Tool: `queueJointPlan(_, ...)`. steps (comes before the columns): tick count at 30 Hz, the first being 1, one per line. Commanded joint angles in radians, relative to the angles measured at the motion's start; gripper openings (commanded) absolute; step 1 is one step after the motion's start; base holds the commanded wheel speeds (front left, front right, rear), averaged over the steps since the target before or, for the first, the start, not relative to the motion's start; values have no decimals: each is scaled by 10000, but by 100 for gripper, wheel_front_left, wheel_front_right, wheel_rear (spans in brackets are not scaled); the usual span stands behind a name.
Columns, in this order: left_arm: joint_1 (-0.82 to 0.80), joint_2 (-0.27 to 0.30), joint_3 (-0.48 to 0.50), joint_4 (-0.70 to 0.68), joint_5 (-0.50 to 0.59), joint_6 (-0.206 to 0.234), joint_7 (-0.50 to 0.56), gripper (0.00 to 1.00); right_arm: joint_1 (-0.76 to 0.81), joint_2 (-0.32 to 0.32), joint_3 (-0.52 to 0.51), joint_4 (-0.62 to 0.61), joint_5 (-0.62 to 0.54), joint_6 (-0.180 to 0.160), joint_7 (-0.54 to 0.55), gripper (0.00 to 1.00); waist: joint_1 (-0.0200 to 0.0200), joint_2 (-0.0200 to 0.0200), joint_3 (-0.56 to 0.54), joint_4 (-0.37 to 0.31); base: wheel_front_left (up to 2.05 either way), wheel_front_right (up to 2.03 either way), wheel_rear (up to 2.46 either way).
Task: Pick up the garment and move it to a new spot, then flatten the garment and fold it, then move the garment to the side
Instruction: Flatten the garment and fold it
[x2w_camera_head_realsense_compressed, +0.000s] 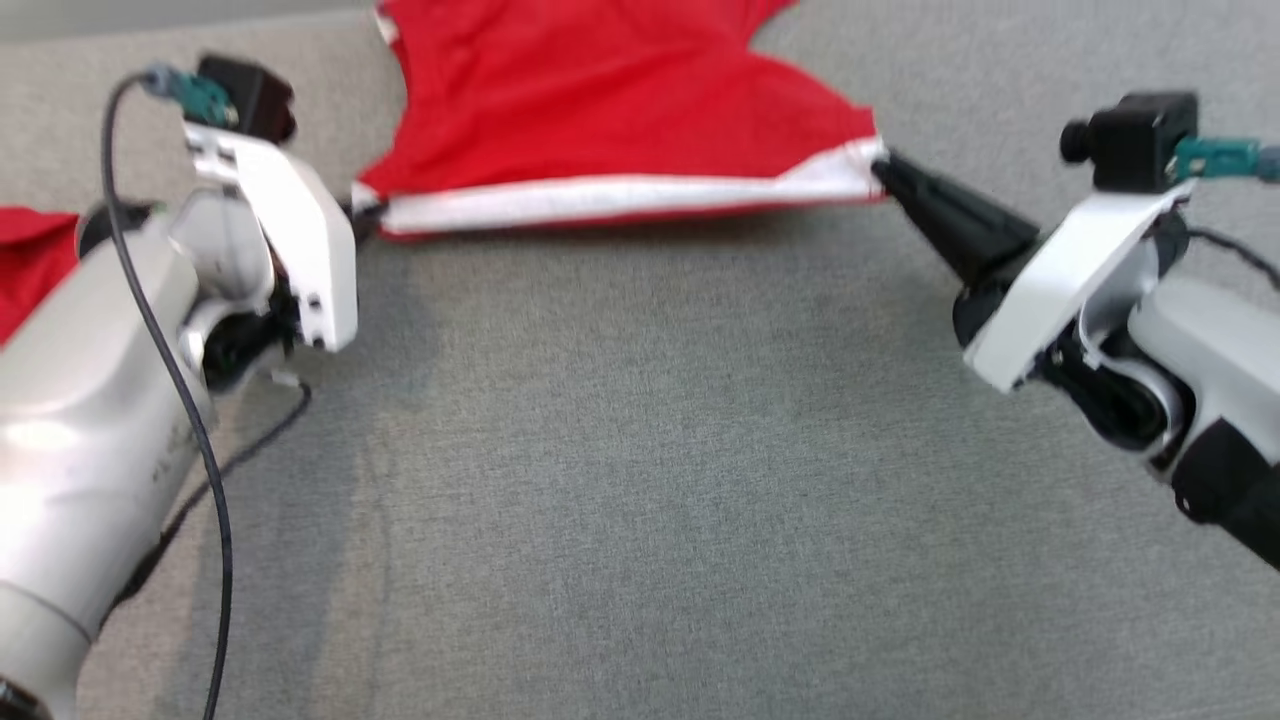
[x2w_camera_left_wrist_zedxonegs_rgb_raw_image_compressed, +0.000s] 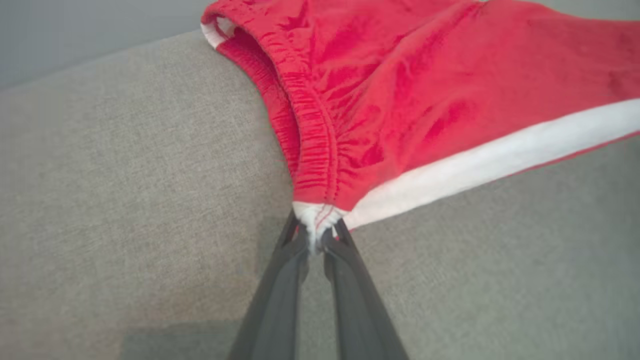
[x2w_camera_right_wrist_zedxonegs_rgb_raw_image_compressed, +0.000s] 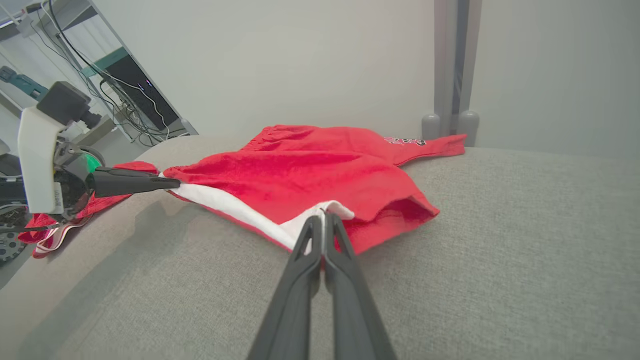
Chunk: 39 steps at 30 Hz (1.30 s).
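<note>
Looking around first, we see a grey woven surface (x2w_camera_head_realsense_compressed: 640, 480) spread before us, a pale wall (x2w_camera_right_wrist_zedxonegs_rgb_raw_image_compressed: 300, 60) behind it and a grey post (x2w_camera_right_wrist_zedxonegs_rgb_raw_image_compressed: 452, 60) rising at its far edge. A second red cloth (x2w_camera_right_wrist_zedxonegs_rgb_raw_image_compressed: 60, 220) with white trim lies bunched at the surface's left edge, apart from the piece we hold, and beyond it a rack (x2w_camera_right_wrist_zedxonegs_rgb_raw_image_compressed: 125, 85) carries dark boxes and loose wires. A black cable (x2w_camera_head_realsense_compressed: 165, 330) loops over our left forearm (x2w_camera_head_realsense_compressed: 90, 420) and trails onto the surface beside it. The garment (x2w_camera_head_realsense_compressed: 600, 110), a pair of red shorts with a white side stripe and a gathered waistband, lies on the far part of the surface. Its near, striped edge is drawn out in a line between our two arms, with a shadow running beneath it. The left end effector (x2w_camera_left_wrist_zedxonegs_rgb_raw_image_compressed: 314, 240) is clenched on the white corner where waistband meets stripe, its dark fingers (x2w_camera_left_wrist_zedxonegs_rgb_raw_image_compressed: 280, 300) almost meeting at the tips with the fabric pinched between them. The right end effector (x2w_camera_right_wrist_zedxonegs_rgb_raw_image_compressed: 323, 217) is clamped tight on the other end of the stripe, at the leg hem, with white fabric folded over its tips. A printed mark on the far leg is too small for us to read.
</note>
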Motion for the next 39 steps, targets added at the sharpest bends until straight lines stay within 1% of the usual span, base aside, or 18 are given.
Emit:
queueJointPlan(1, 559, 203, -123, -204, -260, 10, 300, 0, 453, -175, 131, -124, 145, 0, 355, 0, -1, 0, -839, 110, 0, 0, 0)
queueJointPlan(7, 1870, 686, -464, -1163, -968, 10, 1204, 0, 1641, -651, 284, -618, 264, 0, 1268, 0, -1, 0, -1939, 216, 0, 0, 0)
queueJointPlan(10, 2306, 886, -520, -1582, -1185, 10, 1402, 0, 2066, -818, 298, -770, 201, 0, 1428, 0, -1, 0, -2304, 224, 0, 0, 0)
queueJointPlan(13, 2930, 1340, -515, -2379, -1519, 11, 1630, 0, 2773, -1052, 313, -1163, 171, 0, 1605, 0, -1, 0, -2747, 168, 0, 0, 0)
queueJointPlan(16, 3783, 1898, -503, -3349, -1933, 108, 1861, 0, 3462, -1329, 306, -1723, 503, 0, 1641, 0, -1, 0, -3161, 70, 0, 0, 0)
queueJointPlan(20, 4774, 2816, -664, -4798, -2267, 622, 2295, 0, 4351, -1876, 315, -2507, 827, 0, 1963, 0, -1, 0, -3539, 31, 0, 0, 0)
queueJointPlan(24, 5613, 3510, -754, -6371, -2682, 1216, 2679, 0, 4964, -2636, 290, -3444, 1236, 0, 2446, 0, -1, 0, -3689, 71, 0, 0, 0)
queueJointPlan(28, 6165, 4121, -904, -7703, -2993, 1798, 3128, 0, 5280, -3227, 302, -3998, 1157, 0, 2882, 0, -1, 0, -3710, 122, 0, 0, 0)
queueJointPlan(31, 6374, 4389, -939, -8401, -3192, 2128, 3408, 0, 5383, -3440, 196, -4243, 1130, 0, 3088, 0, -1, 0, -3693, 151, 0, 0, 0)
queueJointPlan(34, 6431, 4567, -906, -8811, -3295, 2388, 3535, 0, 5370, -3504, 81, -4274, 1052, 0, 3349, 0, -1, 0, -3640, 179, 0, 0, 0)
queueJointPlan(39, 6300, 4518, -781, -9084, -3389, 2556, 3523, 0, 5091, -3317, -239, -4163, 1091, 0, 3817, 0, -1, 0, -3394, 174, 0, 0, 0)
